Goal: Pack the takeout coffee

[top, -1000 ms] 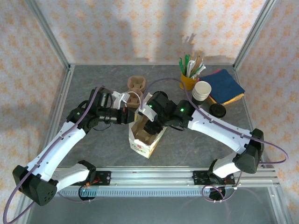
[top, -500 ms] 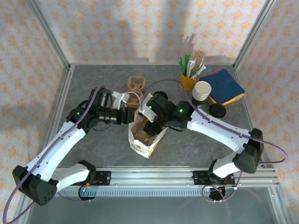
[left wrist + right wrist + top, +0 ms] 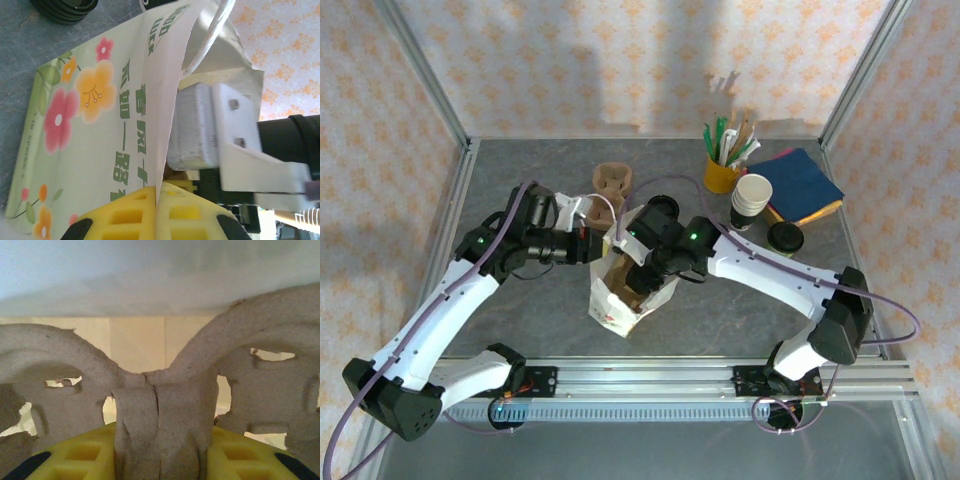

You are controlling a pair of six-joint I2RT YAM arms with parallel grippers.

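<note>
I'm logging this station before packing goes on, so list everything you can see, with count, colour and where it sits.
takeout coffee: one, black lid on top, right side, in front of the napkins
paper bag: one, white with a flower print, table centre, open
bagged carrier: one, brown pulp, inside the paper bag
spare carrier: one, brown pulp, behind the paper bag
white cups: one stack, white, lidless, right rear
yellow cup: one, yellow, holds sticks and straws, right rear
napkins: one pile, blue over yellow-orange, far right rear
table: one, grey
left arm: one, white and black, jaws shut on the bag's rim
right arm: one, white and black, jaws part open around the bagged carrier
</note>
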